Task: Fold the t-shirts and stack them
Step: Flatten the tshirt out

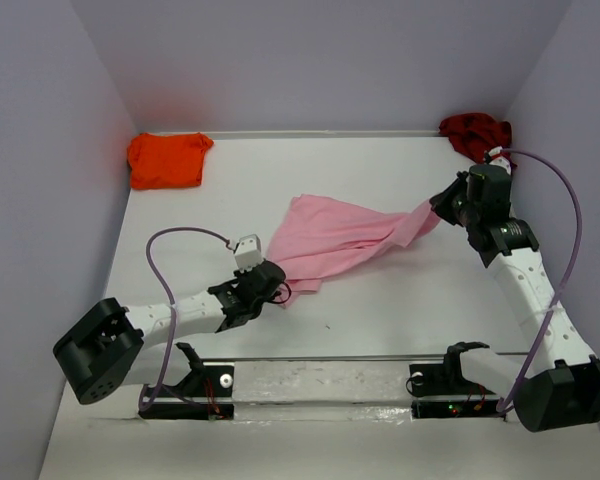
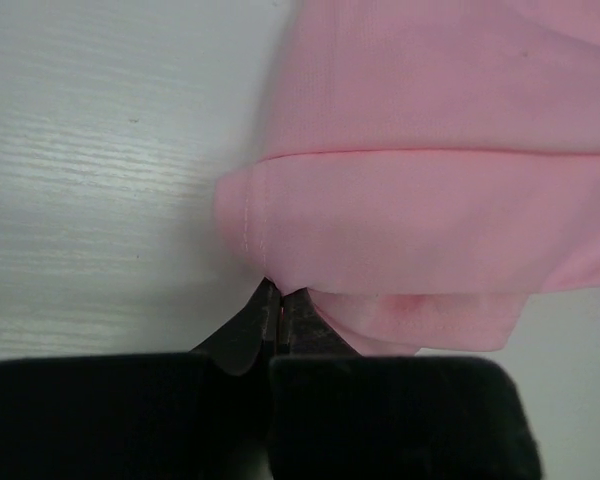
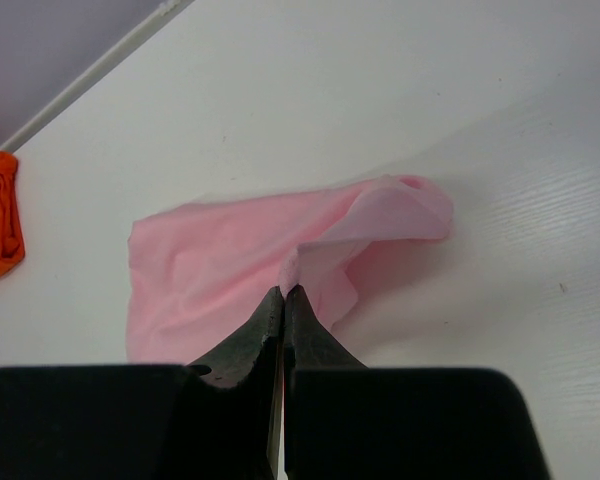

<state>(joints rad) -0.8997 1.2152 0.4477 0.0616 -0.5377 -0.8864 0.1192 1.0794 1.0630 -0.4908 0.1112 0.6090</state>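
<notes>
The left gripper [image 1: 278, 290] and right gripper [image 1: 442, 206] each pinch tight on the pink t-shirt [image 1: 340, 240], stretched between them, not folded. The orange t-shirt [image 1: 167, 160] maybe looks folded. The dark red t-shirt [image 1: 475, 132] waits, crumpled.

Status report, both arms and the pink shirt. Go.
Left gripper shut on pink t-shirt edge. Right gripper shut on its other end, cloth spread between. Orange t-shirt and dark red t-shirt in far corners, clear of both.
</notes>
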